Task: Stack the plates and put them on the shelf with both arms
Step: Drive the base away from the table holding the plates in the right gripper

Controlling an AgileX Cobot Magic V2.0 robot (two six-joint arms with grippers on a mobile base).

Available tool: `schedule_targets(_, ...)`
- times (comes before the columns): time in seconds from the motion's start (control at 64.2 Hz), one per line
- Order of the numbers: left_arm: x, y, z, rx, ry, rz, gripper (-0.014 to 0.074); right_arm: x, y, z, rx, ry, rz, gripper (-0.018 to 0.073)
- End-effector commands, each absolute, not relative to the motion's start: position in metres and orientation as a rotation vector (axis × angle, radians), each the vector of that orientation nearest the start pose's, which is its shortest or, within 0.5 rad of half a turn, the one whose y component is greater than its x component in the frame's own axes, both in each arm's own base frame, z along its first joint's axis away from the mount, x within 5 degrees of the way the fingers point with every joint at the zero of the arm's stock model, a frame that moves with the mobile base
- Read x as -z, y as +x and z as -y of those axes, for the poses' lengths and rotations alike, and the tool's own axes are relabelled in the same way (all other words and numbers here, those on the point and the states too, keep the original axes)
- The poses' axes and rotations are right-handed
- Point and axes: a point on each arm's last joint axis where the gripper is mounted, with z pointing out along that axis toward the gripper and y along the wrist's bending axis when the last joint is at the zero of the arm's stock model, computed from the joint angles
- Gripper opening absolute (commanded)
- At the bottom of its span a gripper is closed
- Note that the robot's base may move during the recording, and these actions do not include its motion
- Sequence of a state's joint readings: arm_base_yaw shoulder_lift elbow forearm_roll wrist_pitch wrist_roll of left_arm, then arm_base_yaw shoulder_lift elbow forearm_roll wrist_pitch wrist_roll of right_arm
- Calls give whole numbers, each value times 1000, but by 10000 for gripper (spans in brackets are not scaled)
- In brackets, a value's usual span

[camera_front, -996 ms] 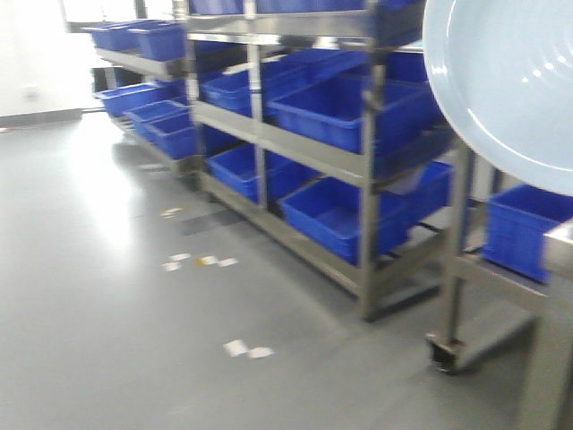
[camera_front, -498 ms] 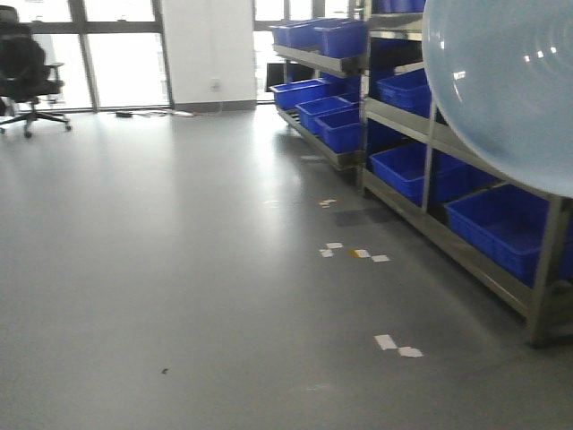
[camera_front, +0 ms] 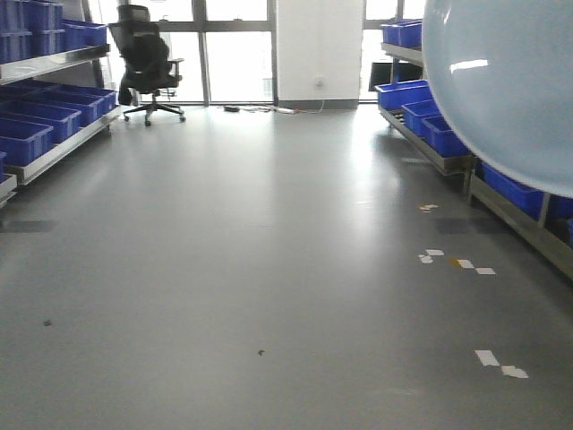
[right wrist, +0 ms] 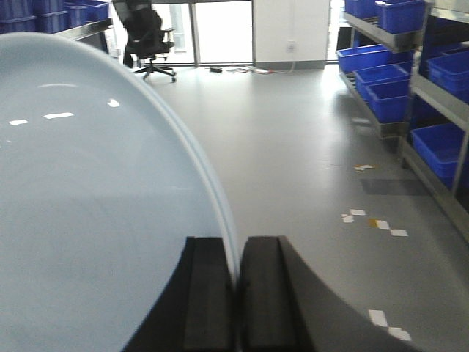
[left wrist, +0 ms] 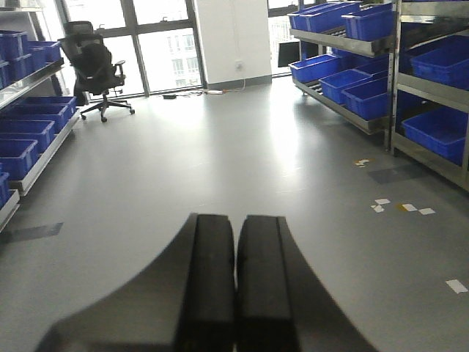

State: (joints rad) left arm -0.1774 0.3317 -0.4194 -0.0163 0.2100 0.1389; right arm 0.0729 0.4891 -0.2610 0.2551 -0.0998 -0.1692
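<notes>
A pale blue-white plate (right wrist: 95, 205) stands on edge in my right gripper (right wrist: 236, 249), whose two black fingers are shut on its rim. The same plate (camera_front: 510, 85) fills the top right of the front view, held high in the air. I cannot tell whether a second plate lies against it. My left gripper (left wrist: 235, 235) is shut and empty, its fingers pressed together above the grey floor. Steel shelves with blue crates (camera_front: 425, 116) run along the right; another rack (camera_front: 40, 125) stands at the left.
A black office chair (camera_front: 148, 63) stands by the windows at the far end. White and yellow tape marks (camera_front: 452, 262) dot the grey floor at the right. The right rack (left wrist: 432, 125) also shows in the left wrist view.
The front view has swung left: the right shelf slid out toward the frame's right edge, and the open floor, windows, chair and left rack came into view. The plate kept its place in the frame.
</notes>
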Motion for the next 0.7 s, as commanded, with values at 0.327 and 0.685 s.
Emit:
schedule_targets(0.327,-332,77,14,50,221,-1483,83,-292,111,-3,-80,50,-1483,57)
schedule_targets(0.685,-332,77,14,52,223,-1484,83,-291,111,-3,-82,47,-1495,57)
